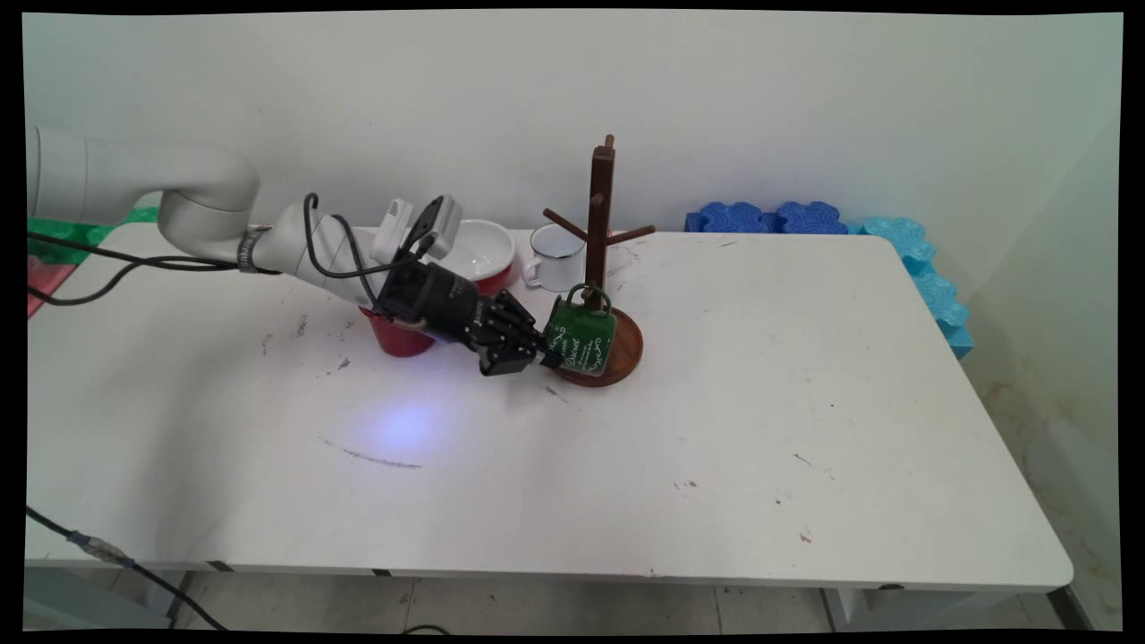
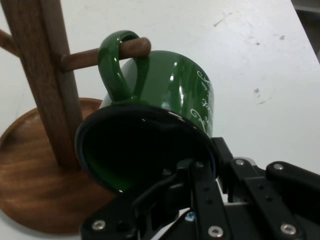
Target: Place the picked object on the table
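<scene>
Gripper [image 1: 546, 356]: clamped on the green mug's [image 1: 581, 338] rim.
Mug: handle hooked over a low peg of the wooden mug tree [image 1: 601, 224], near the table's [image 1: 805, 402] far edge.
Handling: likely rigid, glossy, slippery; rim grip apt.

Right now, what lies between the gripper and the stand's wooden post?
Only the green mug, which the gripper clamps by its rim, one finger inside. The mug's handle is hooked over a peg of the mug stand. The hand view shows it best.

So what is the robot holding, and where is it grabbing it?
The gripper holds the green mug by its rim, one of its fingers inside the mouth. The mug's handle is looped over a wooden peg.
</scene>
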Controlling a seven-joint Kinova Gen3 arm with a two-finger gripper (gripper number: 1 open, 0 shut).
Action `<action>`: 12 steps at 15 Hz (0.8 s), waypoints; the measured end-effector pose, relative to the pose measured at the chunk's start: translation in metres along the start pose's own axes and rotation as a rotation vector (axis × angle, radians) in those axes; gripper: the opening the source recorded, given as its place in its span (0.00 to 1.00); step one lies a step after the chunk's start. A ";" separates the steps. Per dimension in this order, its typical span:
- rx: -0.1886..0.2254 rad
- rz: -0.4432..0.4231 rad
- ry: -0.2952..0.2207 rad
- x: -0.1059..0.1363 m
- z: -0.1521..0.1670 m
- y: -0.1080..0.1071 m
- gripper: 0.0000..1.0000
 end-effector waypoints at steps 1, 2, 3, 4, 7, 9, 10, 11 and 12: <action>0.000 0.003 -0.001 0.001 0.000 0.001 0.00; -0.001 0.008 -0.002 0.001 -0.001 0.002 0.00; -0.002 0.013 -0.003 0.002 -0.002 0.003 0.00; -0.004 0.019 -0.003 0.004 -0.003 0.004 0.00; -0.008 0.030 -0.003 0.007 -0.004 0.007 0.00; -0.011 0.038 -0.003 0.010 -0.006 0.010 0.00; -0.012 0.041 -0.003 0.012 -0.006 0.011 0.00; -0.013 0.043 -0.004 0.012 -0.007 0.012 0.00; -0.014 0.046 -0.005 0.014 -0.008 0.013 0.00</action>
